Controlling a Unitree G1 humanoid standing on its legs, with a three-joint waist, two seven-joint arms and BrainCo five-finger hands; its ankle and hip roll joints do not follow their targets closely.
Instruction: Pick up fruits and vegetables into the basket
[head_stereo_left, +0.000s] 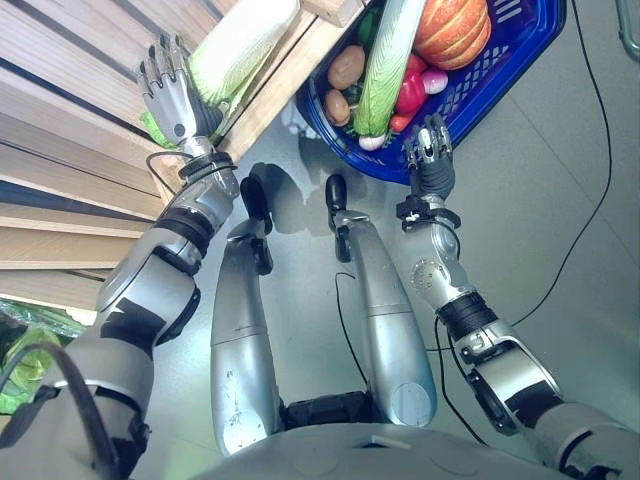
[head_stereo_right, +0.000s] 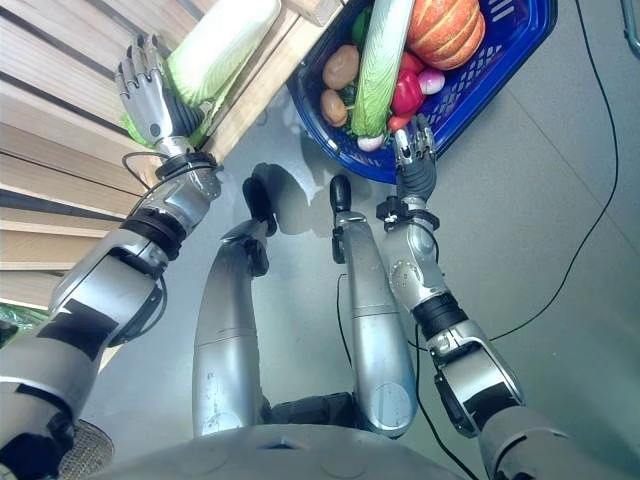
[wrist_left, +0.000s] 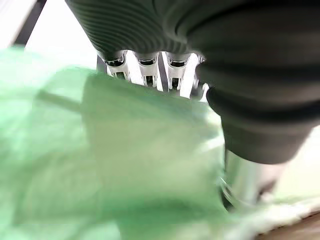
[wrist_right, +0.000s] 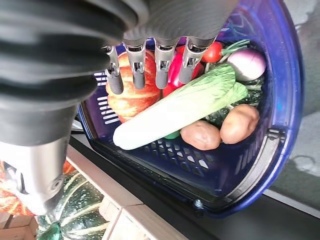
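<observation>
Cabbage (head_stereo_left: 243, 45) against raised left hand (head_stereo_left: 172, 92), right hand (head_stereo_left: 430, 150) beside basket (head_stereo_left: 520, 50)

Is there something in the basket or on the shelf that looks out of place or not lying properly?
Nothing is spilled or damaged. The one oddity: the napa cabbage in the blue basket lies slanted across the other produce, its white end near the rim. A second cabbage on the wooden shelf lies against the left robot hand.

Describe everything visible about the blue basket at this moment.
The blue plastic basket with lattice walls and a solid rim sits on the grey floor beside the wooden shelf. It holds an orange pumpkin, a long pale-green cabbage, two brown potatoes, a red pepper and a pinkish round vegetable. The right hand hovers by its rim, fingers straight.
</observation>
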